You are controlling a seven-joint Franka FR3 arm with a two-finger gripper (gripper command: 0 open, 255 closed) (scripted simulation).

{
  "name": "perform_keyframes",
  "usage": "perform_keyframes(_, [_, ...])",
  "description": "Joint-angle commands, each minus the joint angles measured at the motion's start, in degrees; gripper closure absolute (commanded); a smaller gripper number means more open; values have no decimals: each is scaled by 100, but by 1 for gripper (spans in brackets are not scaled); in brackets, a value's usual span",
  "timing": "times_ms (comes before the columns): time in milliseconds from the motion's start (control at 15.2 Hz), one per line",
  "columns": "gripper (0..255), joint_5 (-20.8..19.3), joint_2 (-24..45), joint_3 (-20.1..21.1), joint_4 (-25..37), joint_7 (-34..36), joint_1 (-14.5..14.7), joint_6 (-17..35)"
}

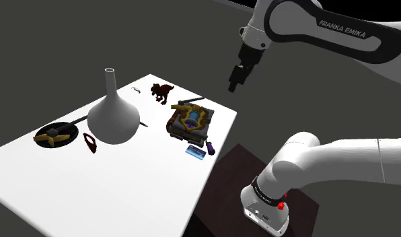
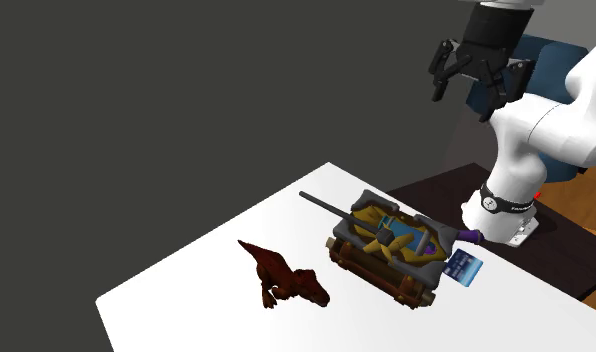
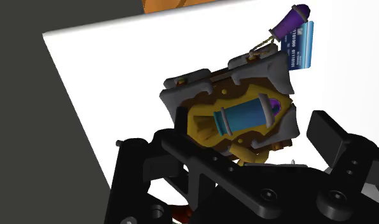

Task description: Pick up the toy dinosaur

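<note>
Nearest to the stand, the white arm bends up and over the corner of the white worktop. Its black end effector hangs in the air above that corner and holds nothing. The two fingers stand apart, with empty space between them.

Under the end effector, near the worktop's edge, lies a small blue card. A purple piece is just beside it. Next to them lies an ornate brown and gold case with a blue cylinder on its top face. In the wrist view the case is seen between the fingers, but they are well above it and do not touch it. A thin black rod sticks out from behind the case.

Past the case stands the toy dinosaur. It is dark red and upright on its legs, and it is near the case but apart from it. In the shoulder view it is close to the far edge of the worktop.

Farther on stands a grey vase with a wide belly and a narrow neck. Beyond it lie a dark red oval ring and a black and gold star-shaped piece.
</note>
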Motion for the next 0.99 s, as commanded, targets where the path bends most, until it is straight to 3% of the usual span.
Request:
perform_keyframes(0, [0,0,0,0,0,0,0,0])
perform_keyframes(462, [0,473,1351,448,326,1372,-184,990])
perform_keyframes(924, [0,714,2854,742,1047,2636,-369,1793])
